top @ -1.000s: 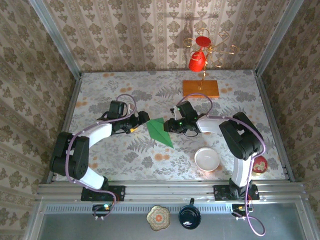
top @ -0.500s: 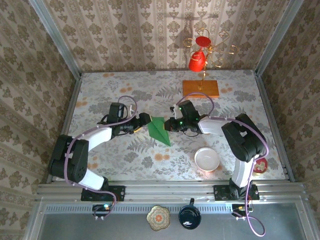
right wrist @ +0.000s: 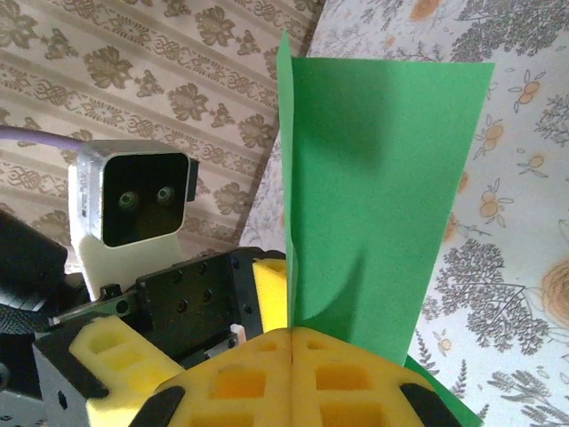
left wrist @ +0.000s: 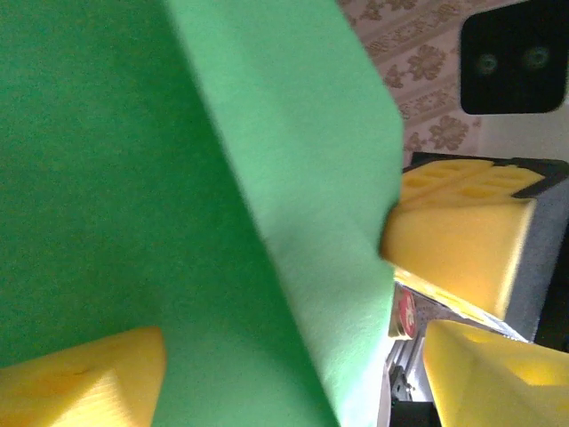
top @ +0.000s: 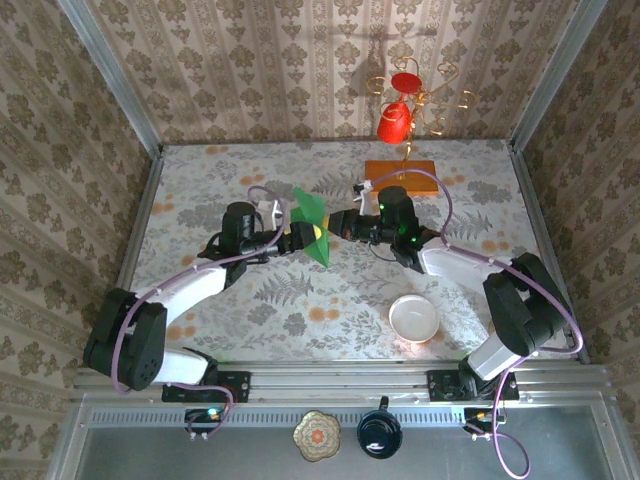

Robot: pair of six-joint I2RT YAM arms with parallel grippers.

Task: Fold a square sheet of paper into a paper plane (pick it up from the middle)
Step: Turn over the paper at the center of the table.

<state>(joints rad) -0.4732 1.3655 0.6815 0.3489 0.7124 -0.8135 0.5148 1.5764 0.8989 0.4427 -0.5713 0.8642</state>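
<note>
The paper plane (top: 313, 226), a folded bright green dart, hangs upright above the table's middle between both grippers. My right gripper (top: 336, 228) comes in from the right and is shut on the fold's lower edge; its yellow fingertips (right wrist: 267, 374) press together with the green paper (right wrist: 373, 187) rising from them. My left gripper (top: 303, 238) reaches in from the left and stands open. Its yellow fingers (left wrist: 80, 378) sit wide apart with the green paper (left wrist: 133, 178) hanging between them, close to the right gripper's pads (left wrist: 458, 240).
A white bowl (top: 414, 318) sits at the front right. An orange wooden slab (top: 401, 177) with a gold mug tree and red cups (top: 396, 120) stands at the back. A red object (top: 522, 328) lies at the right edge. A patterned plate (top: 318, 436) and dark mug (top: 380, 434) sit below the rail.
The paper lay flat on the table and is now lifted upright. Both grippers rose and moved toward the back with it, drawing closer together.
</note>
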